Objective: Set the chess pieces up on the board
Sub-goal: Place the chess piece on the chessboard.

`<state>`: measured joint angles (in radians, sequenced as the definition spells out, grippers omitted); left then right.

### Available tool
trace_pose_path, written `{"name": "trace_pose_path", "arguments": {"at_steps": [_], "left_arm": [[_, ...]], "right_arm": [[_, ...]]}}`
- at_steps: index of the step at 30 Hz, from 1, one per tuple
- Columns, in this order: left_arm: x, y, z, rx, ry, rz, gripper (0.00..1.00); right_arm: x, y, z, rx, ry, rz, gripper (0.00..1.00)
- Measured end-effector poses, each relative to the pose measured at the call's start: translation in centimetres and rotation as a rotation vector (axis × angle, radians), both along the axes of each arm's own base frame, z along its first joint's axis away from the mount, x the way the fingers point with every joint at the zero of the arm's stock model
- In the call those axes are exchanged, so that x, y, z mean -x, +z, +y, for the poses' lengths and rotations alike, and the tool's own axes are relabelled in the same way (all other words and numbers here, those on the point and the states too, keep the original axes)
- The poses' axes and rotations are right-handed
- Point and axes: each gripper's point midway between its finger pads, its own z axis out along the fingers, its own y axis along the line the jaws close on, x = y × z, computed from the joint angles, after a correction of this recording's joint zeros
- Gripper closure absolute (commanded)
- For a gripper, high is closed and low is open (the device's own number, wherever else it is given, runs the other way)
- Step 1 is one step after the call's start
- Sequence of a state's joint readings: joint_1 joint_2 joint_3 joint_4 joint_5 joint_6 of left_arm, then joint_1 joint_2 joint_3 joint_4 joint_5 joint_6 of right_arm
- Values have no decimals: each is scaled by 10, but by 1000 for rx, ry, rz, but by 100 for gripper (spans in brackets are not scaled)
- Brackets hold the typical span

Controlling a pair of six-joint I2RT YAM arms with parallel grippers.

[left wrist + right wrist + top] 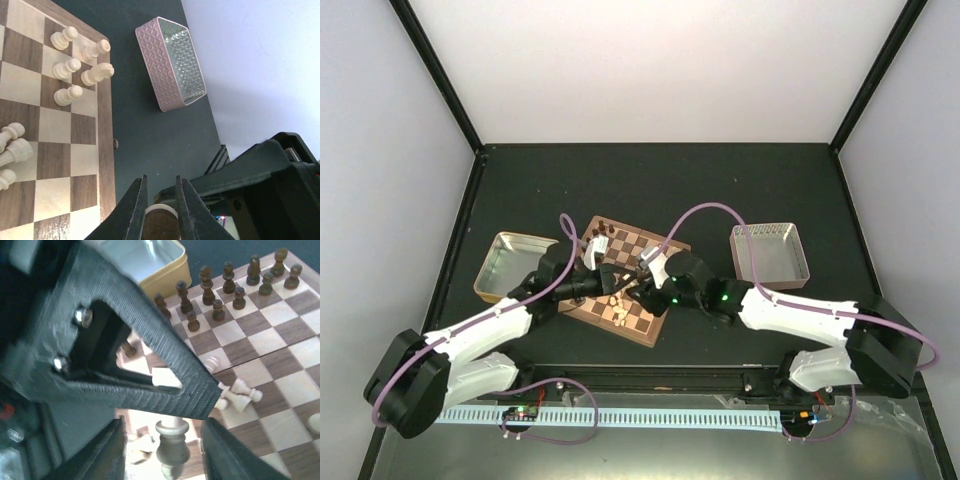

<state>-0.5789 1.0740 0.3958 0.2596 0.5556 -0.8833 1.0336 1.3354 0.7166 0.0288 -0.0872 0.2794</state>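
Your left gripper (160, 181) is pinching a chess piece (161, 222) by its base alone, right gripper (166, 440) standing open, risking a drop onto the middle of the board.

Between the fingers of the left end effector (161, 184), a cream piece (160, 222) runs off the bottom edge, with only its round brown base showing. Left of that end effector, the board (50, 150) and three pale chessmen (11, 145) are cut by the frame. From the right wrist, the left end effector's black finger covers much of the board and the gold tin (160, 265). The chessman (170, 440) inside the right end effector (161, 427) is blurred and cropped below. Overhead, both end effectors can be made out among the arms.
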Motion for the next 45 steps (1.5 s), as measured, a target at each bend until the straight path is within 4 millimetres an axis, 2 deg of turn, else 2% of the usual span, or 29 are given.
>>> {"name": "trace_pose_path", "arguments": {"at_steps": [2, 5, 10, 13, 17, 21, 30, 45], "left_arm": [[1, 4, 0, 15, -1, 2, 98], [1, 14, -1, 48, 2, -7, 99], [-1, 42, -2, 131, 21, -34, 98], [-3, 58, -3, 179, 33, -42, 98], [-6, 77, -4, 243, 47, -46, 98], [-7, 88, -4, 291, 57, -43, 98], [-9, 102, -3, 352, 69, -42, 98], [-7, 106, 1, 374, 84, -38, 97]], "right_arm": [[0, 12, 0, -50, -13, 21, 37], [-1, 43, -6, -206, -43, 62, 27], [-5, 87, -21, -487, -120, 184, 24], [-5, 97, -21, -581, -158, 281, 24], [-6, 101, -20, -650, -197, 392, 26], [-5, 103, -18, -700, -214, 476, 34], [-2, 100, -15, -773, -227, 619, 65], [-8, 103, -16, -819, -264, 649, 88]]}}
